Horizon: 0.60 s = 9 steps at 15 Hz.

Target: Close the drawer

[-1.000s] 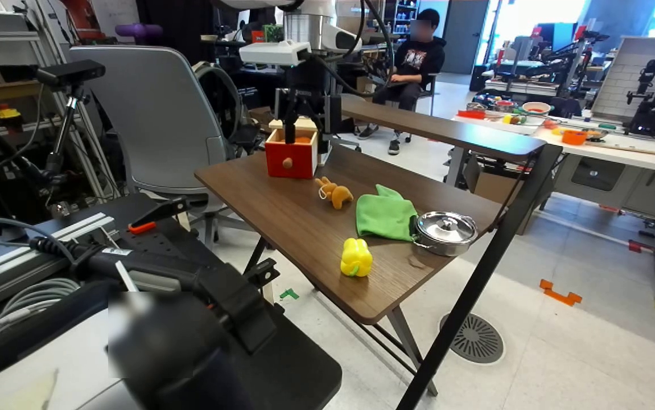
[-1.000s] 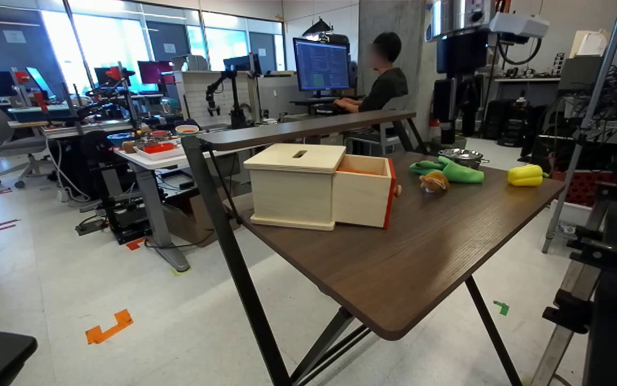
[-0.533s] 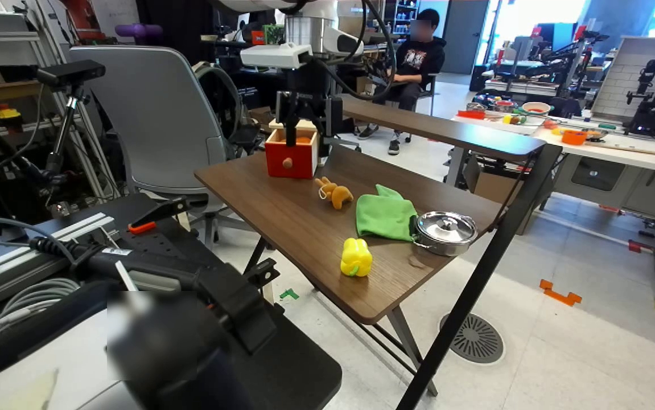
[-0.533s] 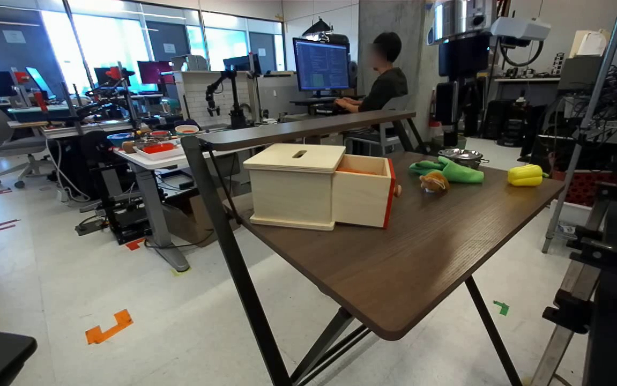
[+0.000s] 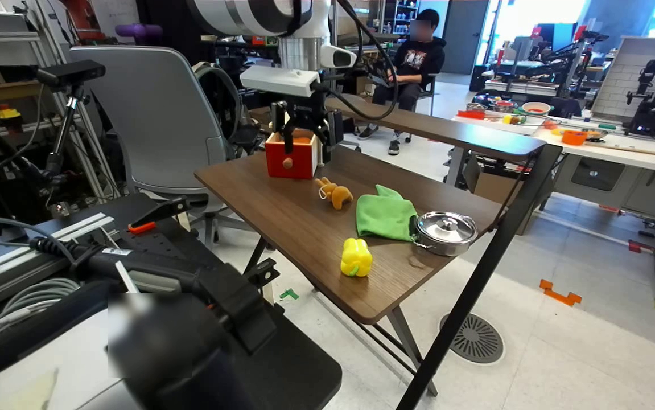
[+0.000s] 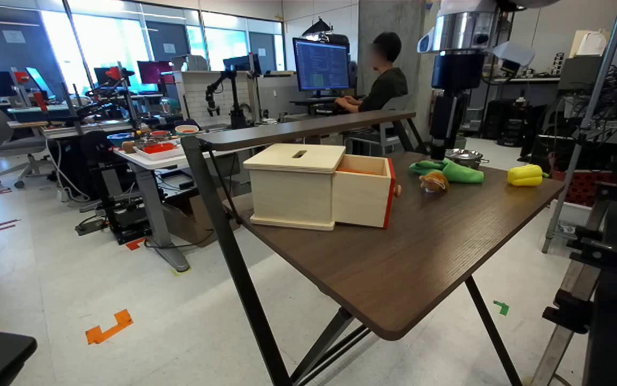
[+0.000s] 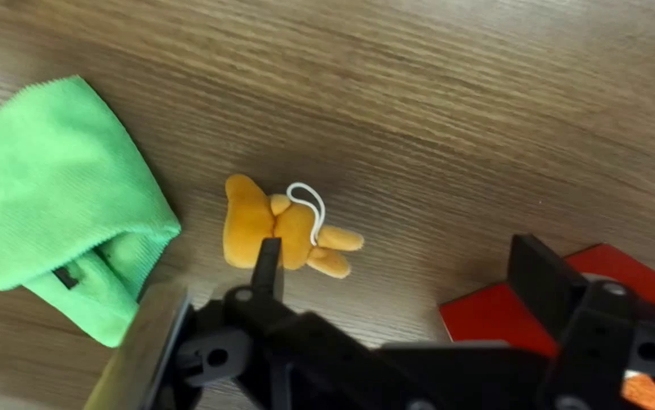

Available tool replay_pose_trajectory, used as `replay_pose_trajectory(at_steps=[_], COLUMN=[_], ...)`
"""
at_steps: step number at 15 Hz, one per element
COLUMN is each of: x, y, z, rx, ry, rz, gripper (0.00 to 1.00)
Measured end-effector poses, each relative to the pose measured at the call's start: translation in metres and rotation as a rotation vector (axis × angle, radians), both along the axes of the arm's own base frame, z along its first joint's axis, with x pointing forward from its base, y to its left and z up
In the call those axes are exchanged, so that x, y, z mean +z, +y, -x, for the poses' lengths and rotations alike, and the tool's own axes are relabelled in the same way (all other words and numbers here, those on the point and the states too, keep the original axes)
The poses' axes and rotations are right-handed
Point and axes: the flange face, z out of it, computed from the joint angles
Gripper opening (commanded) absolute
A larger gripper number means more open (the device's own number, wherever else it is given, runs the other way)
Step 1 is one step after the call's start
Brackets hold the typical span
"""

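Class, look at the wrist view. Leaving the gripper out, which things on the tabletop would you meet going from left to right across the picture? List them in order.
Green cloth → orange plush toy with a white loop → red drawer front, partly hidden.
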Motion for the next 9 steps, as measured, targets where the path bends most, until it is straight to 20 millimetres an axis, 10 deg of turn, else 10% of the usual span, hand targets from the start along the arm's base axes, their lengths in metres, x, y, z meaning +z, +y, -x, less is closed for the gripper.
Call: replay_pose_trajectory(at_steps=[9], x=[-0.021], y=[0.046], z=[0.010], rx=[0.334], ry=[-0.084], rz=[-0.211], gripper=[1.00])
